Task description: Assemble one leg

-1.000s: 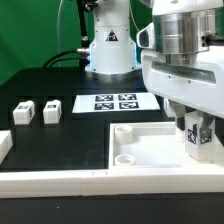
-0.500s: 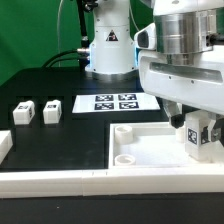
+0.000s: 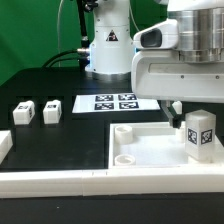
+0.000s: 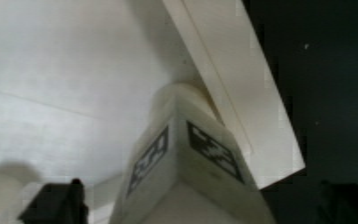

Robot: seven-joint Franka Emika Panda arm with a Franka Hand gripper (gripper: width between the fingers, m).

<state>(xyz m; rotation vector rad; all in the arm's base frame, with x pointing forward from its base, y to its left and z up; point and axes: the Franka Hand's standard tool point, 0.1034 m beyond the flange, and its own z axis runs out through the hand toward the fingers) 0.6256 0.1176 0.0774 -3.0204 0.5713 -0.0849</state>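
Observation:
One leg, a white block with a black-and-white tag, stands upright on the right corner of the large white panel. My gripper is just above it, open and holding nothing; one dark finger shows beside the leg's top. In the wrist view the leg rises between my fingers, with the panel beneath and my gripper around its top. Two more legs lie on the black table at the exterior view's left.
The marker board lies behind the panel. The robot base stands at the back. A white block sits at the left edge, and a long white bar runs along the front.
My gripper has let go of the leg. The leg stays standing on the panel's right corner.

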